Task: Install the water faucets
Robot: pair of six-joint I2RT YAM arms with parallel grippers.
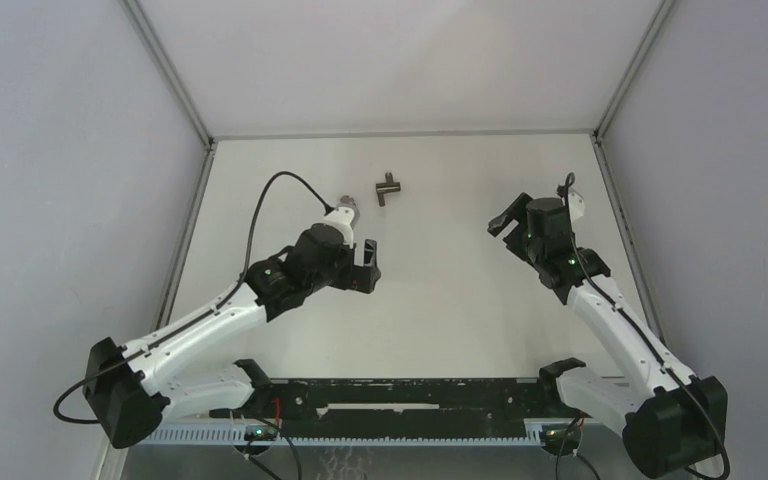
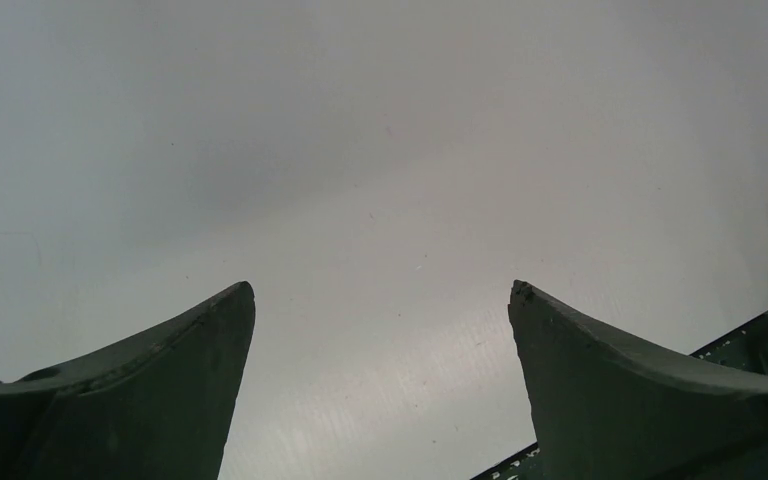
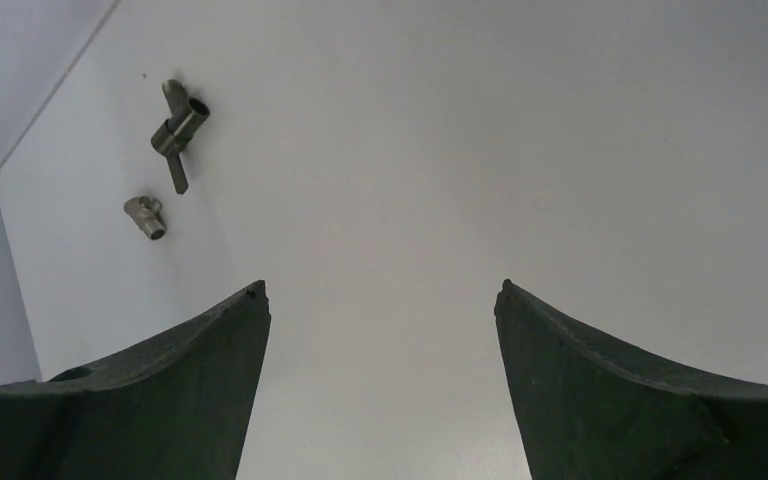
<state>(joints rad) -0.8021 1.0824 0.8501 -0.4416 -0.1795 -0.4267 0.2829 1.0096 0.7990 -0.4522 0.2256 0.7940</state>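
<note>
Plainly, neither gripper holds anything. The left gripper [image 1: 367, 266] hangs with its jaws spread wide over bare counter [image 1: 460, 290], and the right gripper [image 3: 380, 288] is likewise open with nothing between its fingers.

The installation looks unstarted. Both faucet parts lie loose on the counter and apart from each other, so picking them up and joining them is all left to do.

The tap piece [image 1: 389, 188] rests toward the far middle of the counter. The fitting [image 1: 348, 203] lies near it on its left, closer to the left gripper. From the right wrist, both sit ahead and to the left of the open jaws, well apart from them.

The tap piece [image 3: 178, 130] is dark grey-brown and T-shaped, a short tube with an open end and a thin lever. The fitting [image 3: 146, 215] is a stubby silvery piece with a round mouth.
</note>
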